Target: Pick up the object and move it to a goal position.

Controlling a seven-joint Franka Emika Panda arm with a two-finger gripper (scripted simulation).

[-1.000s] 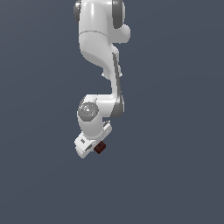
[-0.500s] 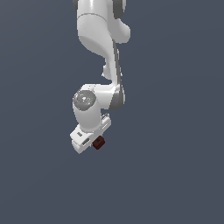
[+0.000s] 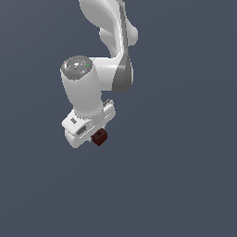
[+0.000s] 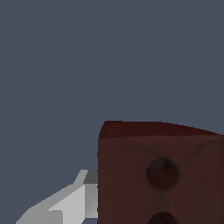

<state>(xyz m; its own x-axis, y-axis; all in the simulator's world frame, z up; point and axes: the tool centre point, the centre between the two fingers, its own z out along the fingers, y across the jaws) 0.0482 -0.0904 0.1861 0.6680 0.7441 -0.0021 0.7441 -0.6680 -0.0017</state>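
We see the white arm (image 3: 99,78) reaching down against a plain grey-blue background. Below its wrist, the gripper (image 3: 95,134) has its fingers (image 4: 70,203) pinching the object (image 3: 99,137), a dark red-brown block with round holes. We find no writing or labels anywhere.

No readable text, labels, brands, numbers or signs anywhere: not on the arm, not on the block, either view.
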